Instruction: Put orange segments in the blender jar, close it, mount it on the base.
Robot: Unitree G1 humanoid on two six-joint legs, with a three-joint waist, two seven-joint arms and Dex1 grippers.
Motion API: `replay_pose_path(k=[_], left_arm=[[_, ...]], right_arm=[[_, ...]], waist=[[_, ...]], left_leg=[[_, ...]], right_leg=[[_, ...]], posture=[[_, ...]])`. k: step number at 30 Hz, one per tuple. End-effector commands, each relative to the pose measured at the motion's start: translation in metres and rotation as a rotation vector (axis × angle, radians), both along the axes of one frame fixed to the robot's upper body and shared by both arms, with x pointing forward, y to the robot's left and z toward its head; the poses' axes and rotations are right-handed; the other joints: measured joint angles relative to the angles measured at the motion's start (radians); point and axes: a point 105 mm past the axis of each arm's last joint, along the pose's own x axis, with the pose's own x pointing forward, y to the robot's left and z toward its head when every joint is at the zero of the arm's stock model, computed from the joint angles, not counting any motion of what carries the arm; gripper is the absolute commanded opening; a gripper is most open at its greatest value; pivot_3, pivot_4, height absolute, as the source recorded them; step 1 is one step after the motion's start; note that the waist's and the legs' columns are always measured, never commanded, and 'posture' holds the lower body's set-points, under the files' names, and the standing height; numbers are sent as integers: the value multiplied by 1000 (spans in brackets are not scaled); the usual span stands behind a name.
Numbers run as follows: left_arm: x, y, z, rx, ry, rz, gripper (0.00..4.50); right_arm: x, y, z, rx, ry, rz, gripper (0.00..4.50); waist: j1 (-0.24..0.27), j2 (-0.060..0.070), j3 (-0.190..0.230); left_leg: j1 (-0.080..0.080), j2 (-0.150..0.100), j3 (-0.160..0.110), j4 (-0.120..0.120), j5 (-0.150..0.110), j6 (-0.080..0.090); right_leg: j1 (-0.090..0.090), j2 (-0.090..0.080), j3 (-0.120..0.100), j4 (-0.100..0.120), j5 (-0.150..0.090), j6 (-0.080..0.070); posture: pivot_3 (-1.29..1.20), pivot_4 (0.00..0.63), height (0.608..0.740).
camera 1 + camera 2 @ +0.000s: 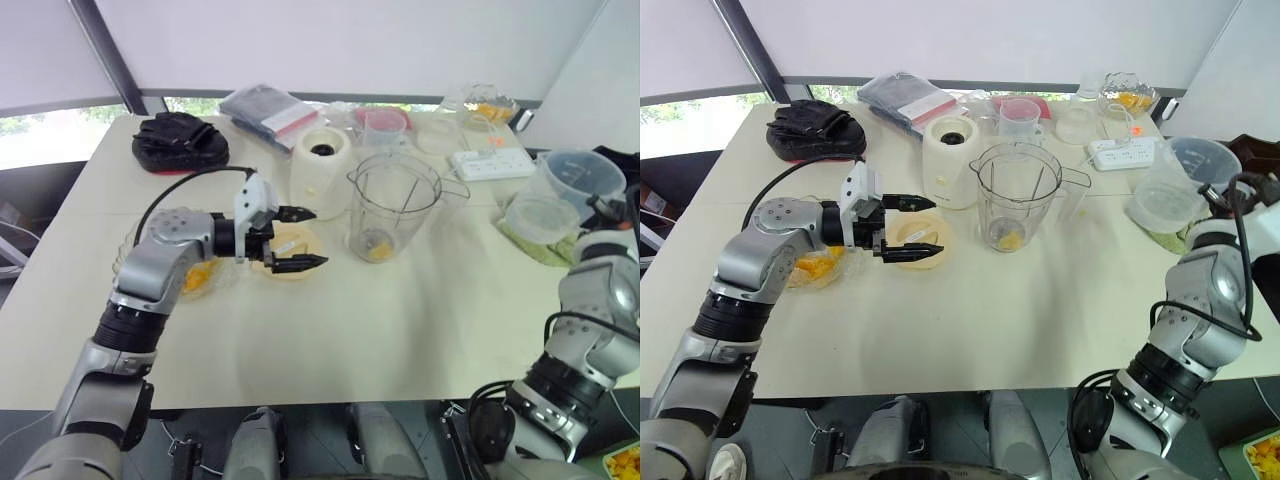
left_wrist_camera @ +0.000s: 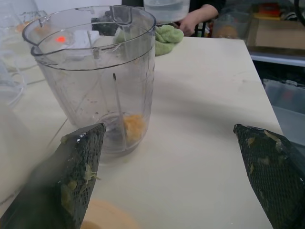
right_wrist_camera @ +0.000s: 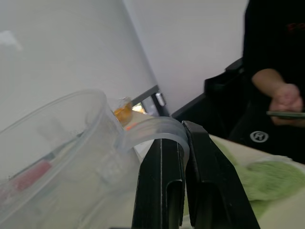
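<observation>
The blender jar (image 1: 392, 205) stands upright and uncovered in the middle of the table, with one of the orange segments (image 1: 378, 247) lying at its bottom. Behind it and to its left is the cream base (image 1: 322, 165). More orange segments (image 1: 198, 277) fill a clear dish under my left forearm. My left gripper (image 1: 315, 238) hangs open and empty over the jar's pale yellow lid (image 1: 292, 248), pointing at the jar. In the right wrist view my right gripper (image 3: 183, 138) is shut, its tips at the rim tab of a round clear tub (image 3: 57, 143); I cannot tell whether the tab is pinched.
A black bag (image 1: 180, 140) and a plastic packet (image 1: 268, 112) lie at the back left. A small cup with a pink lid (image 1: 383, 125), a power strip (image 1: 490, 163), clear tubs (image 1: 580, 180) and a green cloth (image 1: 535, 245) crowd the right. A person (image 3: 271, 86) stands beyond.
</observation>
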Motion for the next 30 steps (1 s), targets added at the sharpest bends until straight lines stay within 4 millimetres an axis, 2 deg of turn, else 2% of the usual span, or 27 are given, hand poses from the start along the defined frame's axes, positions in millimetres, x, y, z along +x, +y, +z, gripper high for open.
replay_pose_path(k=[1, 4, 7, 14, 21, 30], left_arm=[[-4, 0, 8, -2, -42, -10, 4500], [-6, 1, 8, -2, -40, -5, 4500], [-9, 0, 8, -3, -39, -4, 4500], [-15, -3, 12, -7, -37, -2, 4500], [-18, -7, 15, -17, -35, 14, 4500], [-18, -7, 16, -20, -31, 33, 4500]], right_arm=[[-8, -6, -13, -16, -22, -25, 67], [-10, -9, -38, 18, 9, -33, 67], [-9, -12, -54, 53, 17, -40, 67], [3, -13, -61, 38, -9, -22, 67], [14, -15, -79, 33, 27, -20, 67], [16, -11, -100, 7, 90, -5, 67]], waist=[[1, 0, 0], [0, 1, 0], [-1, 1, 0], [0, 1, 0], [0, 1, 0], [-1, 1, 0]], left_leg=[[0, 0, 0, 0, 0, 0], [0, 0, 0, 0, 0, 0], [0, 0, 0, 0, 0, 0], [0, 0, 0, 0, 0, 0], [0, 0, 0, 0, 0, 0], [1, 0, 0, 0, 0, 0]], right_leg=[[0, 0, 0, 0, 0, 0], [0, 0, 0, 0, 0, 0], [0, 0, 0, 0, 0, 0], [0, 0, 0, 0, 0, 0], [0, 0, 0, 0, 0, 0], [1, 0, 0, 0, 0, 0]], posture=[[0, 150, 740], [0, 150, 740], [0, 150, 740], [0, 150, 740], [0, 150, 740], [0, 150, 740]])
